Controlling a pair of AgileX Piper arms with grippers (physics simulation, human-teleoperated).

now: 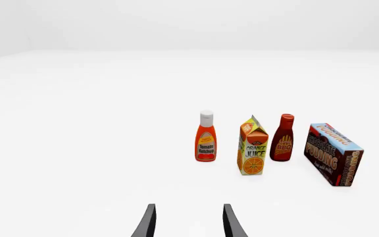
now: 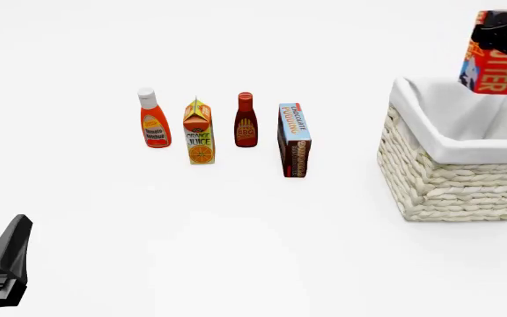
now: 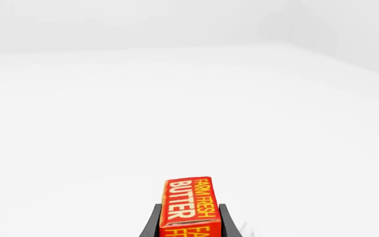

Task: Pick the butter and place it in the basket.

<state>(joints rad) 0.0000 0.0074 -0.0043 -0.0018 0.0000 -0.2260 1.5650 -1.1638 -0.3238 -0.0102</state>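
Placement is the step in hand, judging by how things lie. At far left the left gripper point(image 1: 188, 222) idles low near the table's near edge, its fingers parted and empty. Next comes a row of groceries: ketchup bottle point(image 2: 154, 119), orange juice carton point(image 2: 199, 132), BBQ sauce bottle point(image 2: 245, 120) and chocolate pudding box point(image 2: 294, 139), all standing and well apart from the basket point(image 2: 451, 181). At far right the right gripper point(image 3: 186, 219) clamps the butter point(image 2: 490, 64) between its fingers, held on end above the basket's far rim. Next it likely needs lowering over the white lining before the fingers part. The butter is a red box with yellow lettering and a blue patch.
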